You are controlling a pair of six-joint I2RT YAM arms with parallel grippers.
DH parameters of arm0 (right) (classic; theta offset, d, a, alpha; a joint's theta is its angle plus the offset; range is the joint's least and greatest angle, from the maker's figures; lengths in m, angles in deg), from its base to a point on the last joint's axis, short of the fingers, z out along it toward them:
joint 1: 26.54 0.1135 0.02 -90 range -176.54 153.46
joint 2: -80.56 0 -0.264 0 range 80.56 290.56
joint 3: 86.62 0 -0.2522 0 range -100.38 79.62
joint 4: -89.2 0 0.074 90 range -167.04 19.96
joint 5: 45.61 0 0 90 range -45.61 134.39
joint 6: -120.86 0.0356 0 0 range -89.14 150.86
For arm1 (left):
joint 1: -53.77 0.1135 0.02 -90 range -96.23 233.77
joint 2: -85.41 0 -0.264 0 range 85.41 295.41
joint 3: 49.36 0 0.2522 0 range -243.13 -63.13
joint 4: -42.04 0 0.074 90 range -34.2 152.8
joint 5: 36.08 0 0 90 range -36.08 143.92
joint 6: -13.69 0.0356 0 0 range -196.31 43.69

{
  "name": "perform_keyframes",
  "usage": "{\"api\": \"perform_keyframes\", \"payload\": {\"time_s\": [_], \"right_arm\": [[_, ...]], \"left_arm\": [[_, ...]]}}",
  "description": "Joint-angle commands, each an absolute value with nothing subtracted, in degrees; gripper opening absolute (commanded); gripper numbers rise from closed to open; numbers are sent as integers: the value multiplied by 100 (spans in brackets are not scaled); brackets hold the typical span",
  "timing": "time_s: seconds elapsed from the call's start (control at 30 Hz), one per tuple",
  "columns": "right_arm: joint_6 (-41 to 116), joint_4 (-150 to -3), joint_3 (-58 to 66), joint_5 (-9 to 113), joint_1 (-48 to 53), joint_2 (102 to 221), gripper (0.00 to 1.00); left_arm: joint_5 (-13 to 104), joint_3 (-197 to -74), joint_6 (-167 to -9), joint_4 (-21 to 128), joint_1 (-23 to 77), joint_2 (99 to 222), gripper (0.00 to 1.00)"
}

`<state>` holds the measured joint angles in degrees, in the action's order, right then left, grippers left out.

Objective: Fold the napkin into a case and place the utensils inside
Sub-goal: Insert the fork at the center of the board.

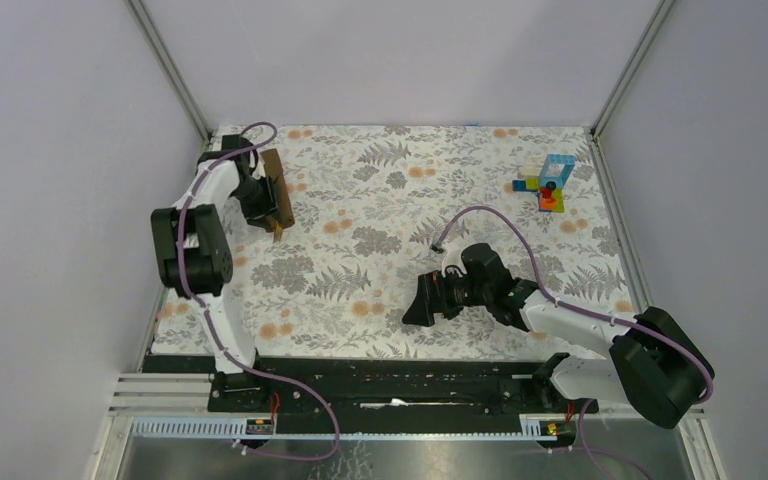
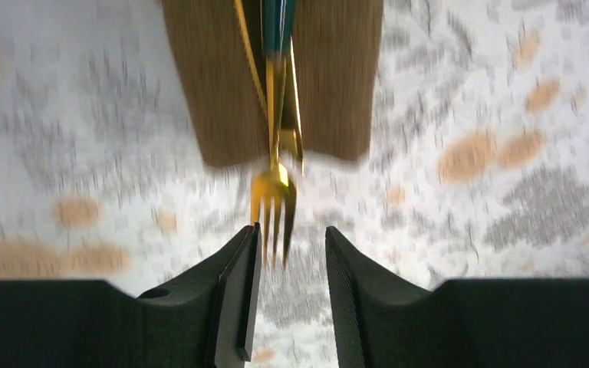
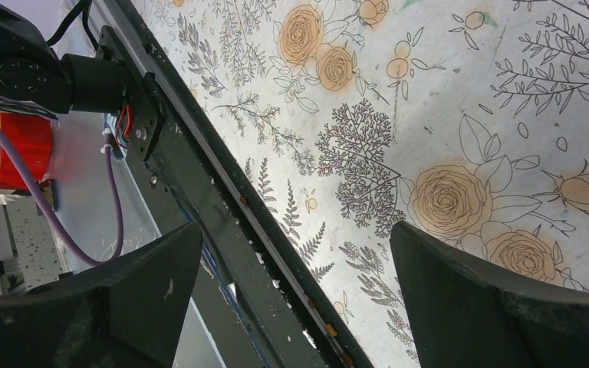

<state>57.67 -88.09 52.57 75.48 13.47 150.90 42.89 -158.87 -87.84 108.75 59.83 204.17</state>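
- You are working over a table under a grey-and-orange floral cover (image 1: 410, 200), boxed in by plain pale walls (image 1: 400, 60) with metal posts at the far corners.
- A black rail (image 3: 222, 207) runs along the near edge, where both arm bases are bolted.
- A small stack of coloured toy blocks (image 1: 550, 182) stands near the far right corner, well apart from both arms.
- Your left arm (image 1: 195, 240) reaches up the left side to the far left corner, its wrist bent down over the cloth there.
- Your left gripper (image 2: 291, 245) has its jaws a narrow way apart. The fork (image 2: 274, 199) points its tines into the mouth of that gap. The view is blurred, so you cannot tell whether a finger touches the tines, but there is clear space on one side and no clamp on them.
- Your right arm (image 1: 600, 340) is folded low at the near right, forearm pointing left.
- Your right gripper (image 3: 295, 234) hangs over the near edge with its jaws spread wide and only the cover and rail between them.
- The napkin (image 2: 207, 84) lies folded into a narrow brown strip in the far left corner, flat on the cover.
- The utensils (image 2: 276, 100) sit along its middle fold, gold with a dark teal part further up. The fork's head sticks out past the napkin's edge onto the cover, and a second gold tip shows just beside it.
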Motion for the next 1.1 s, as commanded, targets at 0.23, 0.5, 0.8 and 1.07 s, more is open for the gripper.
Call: {"api": "perform_keyframes", "payload": {"time_s": [0.23,0.5,0.8,1.07], "right_arm": [[5853,-9095,5213,7686,1310,14953,100],[5910,-9153,5186,7691,1311,14931,100],[5920,-9075,5185,7649,1310,14831,100],[5866,-8973,5120,7622,1314,14841,100]], "left_arm": [[2858,-12043,-10949,8352,7149,16733,45],[1762,-9728,-14173,5534,7698,16128,47],[2194,-8804,-15633,3584,7728,16571,47],[2264,-8766,-16091,2375,7728,17388,43]]}}
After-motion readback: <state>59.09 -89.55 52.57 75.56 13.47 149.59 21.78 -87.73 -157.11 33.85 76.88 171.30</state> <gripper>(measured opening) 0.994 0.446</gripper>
